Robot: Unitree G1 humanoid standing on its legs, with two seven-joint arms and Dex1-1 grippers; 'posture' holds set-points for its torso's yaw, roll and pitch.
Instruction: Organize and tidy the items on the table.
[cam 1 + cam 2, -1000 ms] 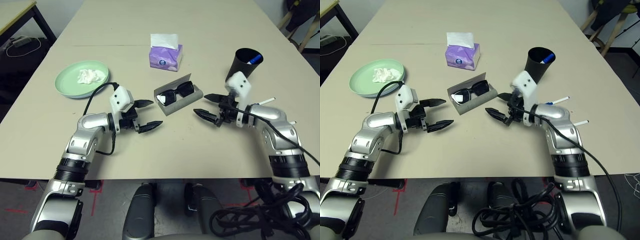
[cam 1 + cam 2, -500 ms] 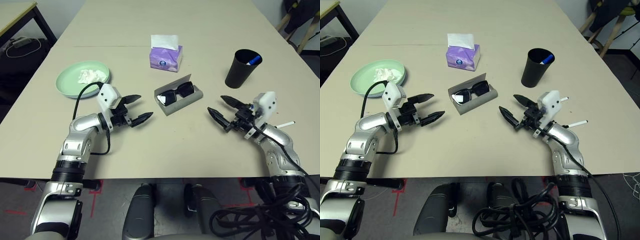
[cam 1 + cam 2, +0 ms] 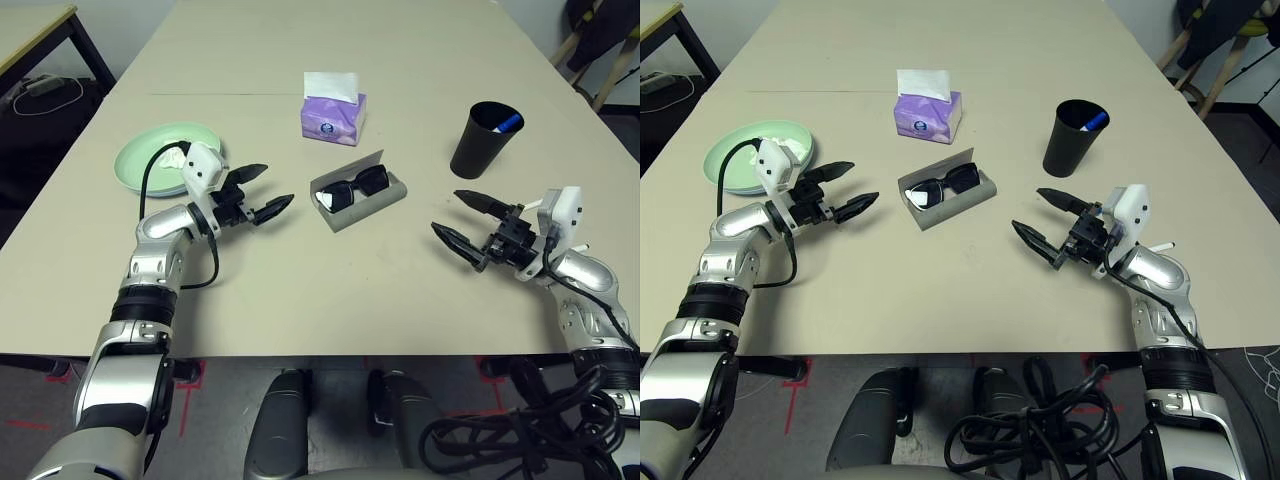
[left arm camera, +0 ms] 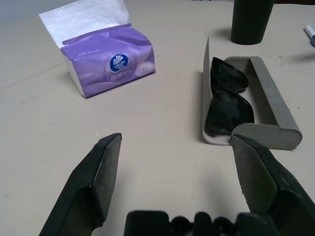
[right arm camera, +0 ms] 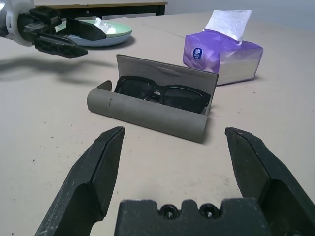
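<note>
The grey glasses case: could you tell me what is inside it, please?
Black sunglasses lie in the open grey glasses case, lenses showing. The case floor beneath them is covered, so anything underneath cannot be seen.

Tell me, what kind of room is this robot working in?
Probably an office or meeting room turned test space: a long beige table, a second desk with cables beside it, and chair legs at the far corner.

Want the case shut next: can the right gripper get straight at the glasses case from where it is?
Probably yes: the right gripper is open and faces the glasses case across bare table.
</note>
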